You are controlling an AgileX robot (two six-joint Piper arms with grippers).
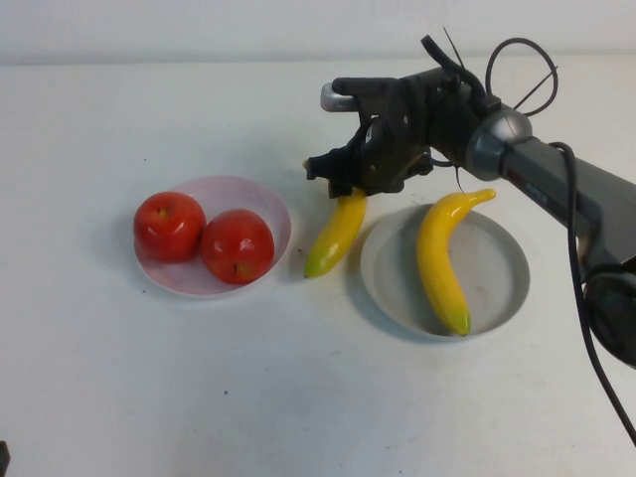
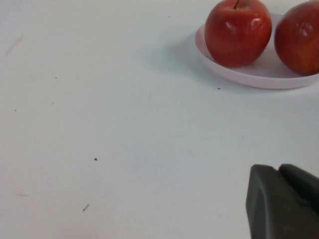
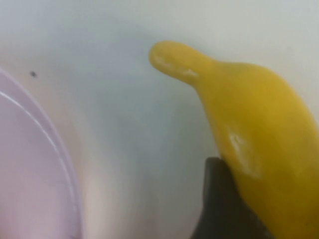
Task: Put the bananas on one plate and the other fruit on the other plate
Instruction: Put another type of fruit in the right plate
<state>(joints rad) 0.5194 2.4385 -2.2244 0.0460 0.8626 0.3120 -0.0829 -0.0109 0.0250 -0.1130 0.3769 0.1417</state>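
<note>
Two red apples [image 1: 169, 225] [image 1: 238, 244] sit on the pale pink plate [image 1: 270, 204]; they also show in the left wrist view [image 2: 238, 32] [image 2: 300, 37] on that plate [image 2: 249, 77]. One banana [image 1: 441, 260] lies on the grey plate [image 1: 502, 288]. The second banana [image 1: 338, 234] lies slanted between the two plates. My right gripper [image 1: 356, 187] is shut on its upper end; in the right wrist view the banana [image 3: 254, 129] presses against a dark finger [image 3: 219, 199]. My left gripper [image 2: 279, 170] is shut and empty, over bare table near the pink plate.
The table is white with small dark specks [image 2: 95, 159]. The pink plate's rim [image 3: 60, 149] lies close beside the held banana. The right arm and its cables [image 1: 556, 189] reach over the back right of the table.
</note>
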